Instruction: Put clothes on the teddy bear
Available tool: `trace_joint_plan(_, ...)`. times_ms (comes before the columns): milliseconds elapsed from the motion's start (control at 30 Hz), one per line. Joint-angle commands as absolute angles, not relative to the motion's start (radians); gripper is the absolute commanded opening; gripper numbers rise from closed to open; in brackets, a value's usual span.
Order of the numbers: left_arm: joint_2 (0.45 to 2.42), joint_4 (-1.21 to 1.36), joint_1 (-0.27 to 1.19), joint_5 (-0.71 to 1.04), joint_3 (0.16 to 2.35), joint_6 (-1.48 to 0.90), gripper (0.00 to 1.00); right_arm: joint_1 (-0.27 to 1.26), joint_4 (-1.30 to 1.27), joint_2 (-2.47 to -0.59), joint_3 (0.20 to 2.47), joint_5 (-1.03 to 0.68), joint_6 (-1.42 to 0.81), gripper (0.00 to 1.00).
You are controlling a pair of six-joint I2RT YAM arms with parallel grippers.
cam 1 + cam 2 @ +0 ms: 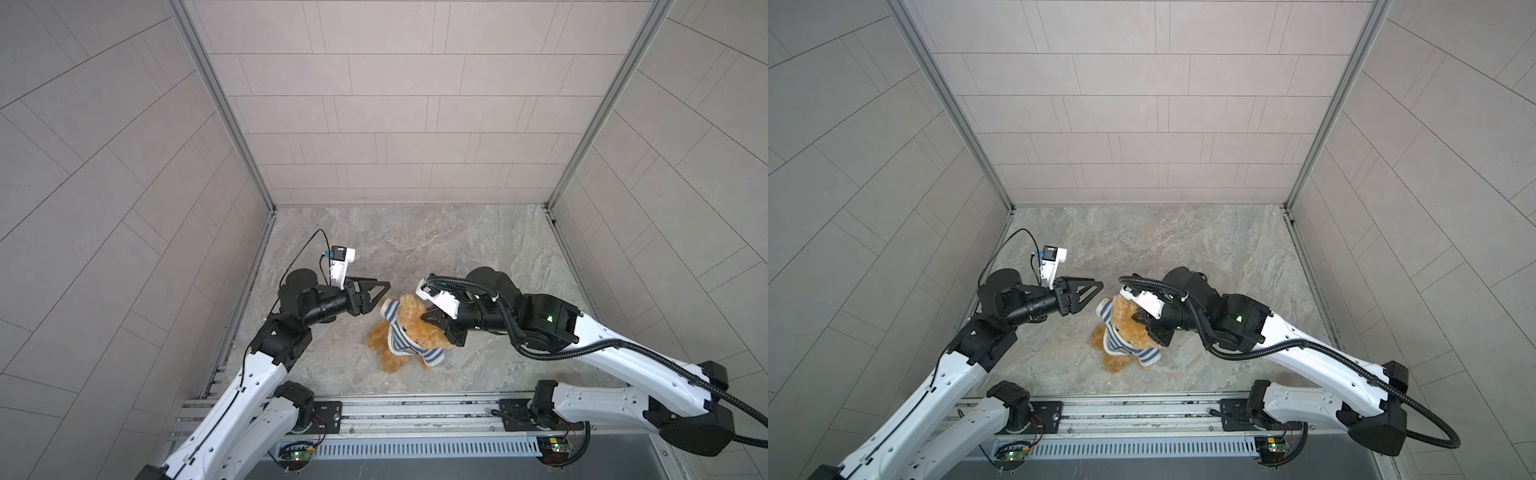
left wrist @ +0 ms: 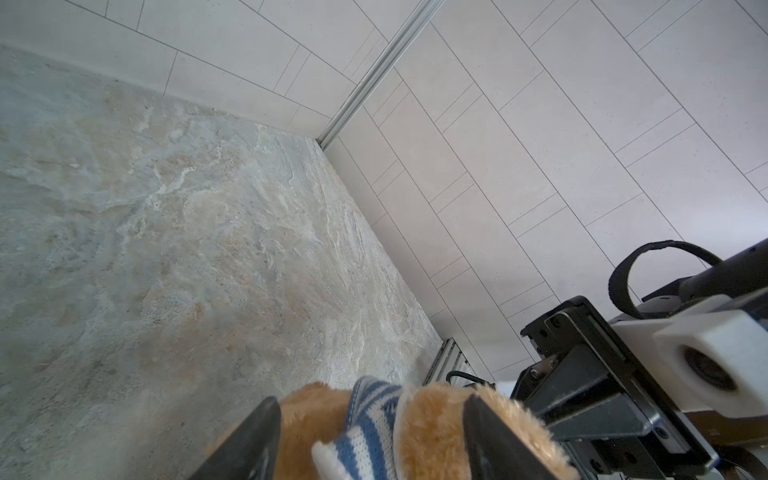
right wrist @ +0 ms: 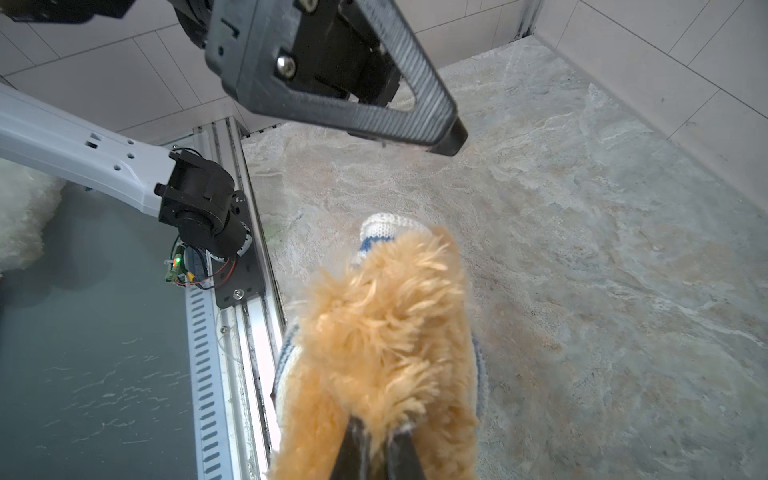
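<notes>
Wrist view: right gripper (image 3: 376,432) pinches teddy bear (image 3: 386,332) fur | both top views: left gripper (image 1: 381,295) open beside sleeve (image 1: 390,310)

The far half of the desk (image 1: 415,237) is bare, so I can pass there. Close to me the bear (image 1: 413,332) is between my left tool (image 1: 382,295) and my right tool (image 1: 430,320) and blocks the middle. Walls (image 1: 124,208) close in three sides.

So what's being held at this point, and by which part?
The right pincer is shut on the teddy bear, pinching the fur of its head. The left pincer stands open beside the bear's striped sleeve and holds nothing.
</notes>
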State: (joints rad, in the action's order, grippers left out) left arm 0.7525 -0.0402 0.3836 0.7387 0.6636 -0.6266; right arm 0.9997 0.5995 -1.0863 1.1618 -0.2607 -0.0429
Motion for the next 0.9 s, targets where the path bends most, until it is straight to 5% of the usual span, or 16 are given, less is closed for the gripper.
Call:
trace_joint_plan(0, 0.737, -0.078, 0.383, 0.761, 0.636, -0.598, 0.73, 1.012, 0.575, -1.078, 1.206, -0.227, 0.021, 0.0)
trace_joint_plan(333, 0.787, -0.032, 0.474, 0.716, 0.578, -0.613, 0.63, 1.022, 0.581, -1.103, 1.22, -0.234, 0.043, 0.0)
trace_joint_plan(700, 0.796, -0.047, 0.485, 0.679, 0.539, -0.607, 0.0, 1.022, 0.597, -1.081, 1.213, -0.148, 0.055, 0.0)
trace_joint_plan(867, 0.828, -0.083, 0.388, 0.651, 0.491, -0.605, 0.0, 1.022, 0.564, -1.003, 1.169, -0.117, 0.044, 0.0)
